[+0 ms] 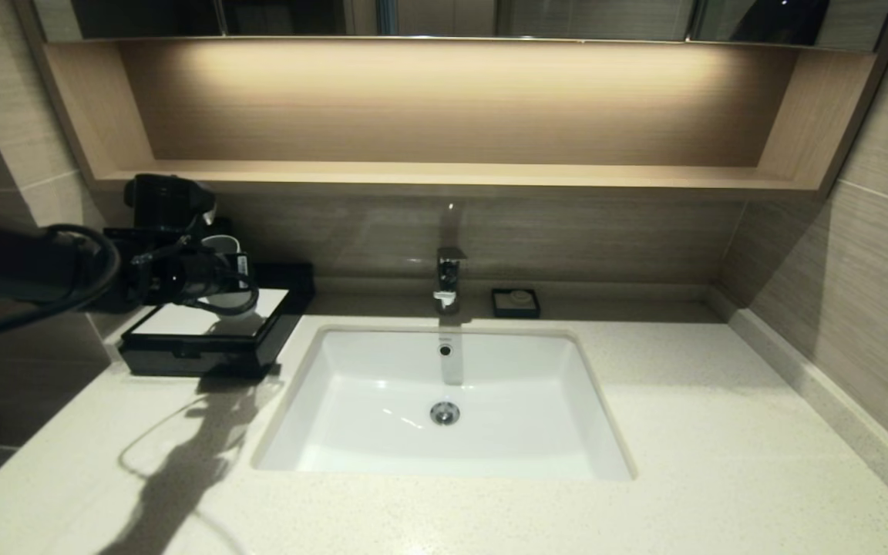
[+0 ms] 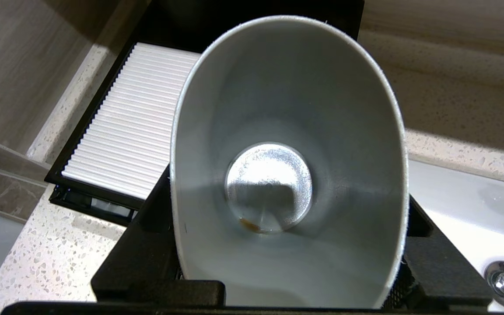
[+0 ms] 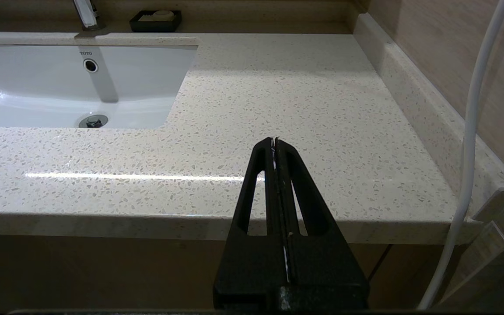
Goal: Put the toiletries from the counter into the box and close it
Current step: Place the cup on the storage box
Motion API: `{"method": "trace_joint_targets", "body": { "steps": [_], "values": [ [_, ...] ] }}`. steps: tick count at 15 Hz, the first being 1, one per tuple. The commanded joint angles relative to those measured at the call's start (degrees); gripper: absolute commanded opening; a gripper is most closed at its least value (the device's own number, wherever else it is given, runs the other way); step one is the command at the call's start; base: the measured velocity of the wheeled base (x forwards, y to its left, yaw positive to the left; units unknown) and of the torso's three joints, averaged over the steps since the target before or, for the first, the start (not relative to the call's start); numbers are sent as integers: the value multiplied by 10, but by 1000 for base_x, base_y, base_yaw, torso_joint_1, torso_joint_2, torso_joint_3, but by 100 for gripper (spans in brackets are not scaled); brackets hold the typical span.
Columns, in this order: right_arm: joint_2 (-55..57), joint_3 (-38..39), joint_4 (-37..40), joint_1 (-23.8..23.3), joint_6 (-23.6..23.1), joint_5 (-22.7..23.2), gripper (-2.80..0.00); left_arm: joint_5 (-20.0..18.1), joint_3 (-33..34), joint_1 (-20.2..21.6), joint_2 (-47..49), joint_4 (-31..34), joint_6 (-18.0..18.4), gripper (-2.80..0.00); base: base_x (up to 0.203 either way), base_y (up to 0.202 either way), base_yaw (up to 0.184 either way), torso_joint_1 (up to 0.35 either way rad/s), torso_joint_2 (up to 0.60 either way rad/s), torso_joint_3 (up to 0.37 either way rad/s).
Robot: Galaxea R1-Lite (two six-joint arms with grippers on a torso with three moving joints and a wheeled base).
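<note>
One grey cup sits pinched in the left pincer, hovering over the black box at nine o'clock of the sink on the tabletop. No sachets show. Next, judging by this, the cup must be lowered gently. Right pincer rests pressed together.

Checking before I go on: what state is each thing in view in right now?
left claw: closed around the cup, over the box.
cup: held, nothing inside.
box: white panel showing; lid seems raised behind.
right claw: shut, parked at the front edge of the counter.
faucet: off.
sink: no water in it.
soap dish: holds a soap.
</note>
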Motion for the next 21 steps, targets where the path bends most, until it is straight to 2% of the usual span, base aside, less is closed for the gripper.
{"method": "trace_joint_targets", "body": {
  "steps": [1,21],
  "values": [
    [0,0,0,0,0,0,-280,2,3,0,-2,4,0,-280,0,0,0,0,0,0],
    [0,1,0,0,0,0,-280,3,24,0,18,3,-7,-280,0,0,0,0,0,0]
  ]
}}
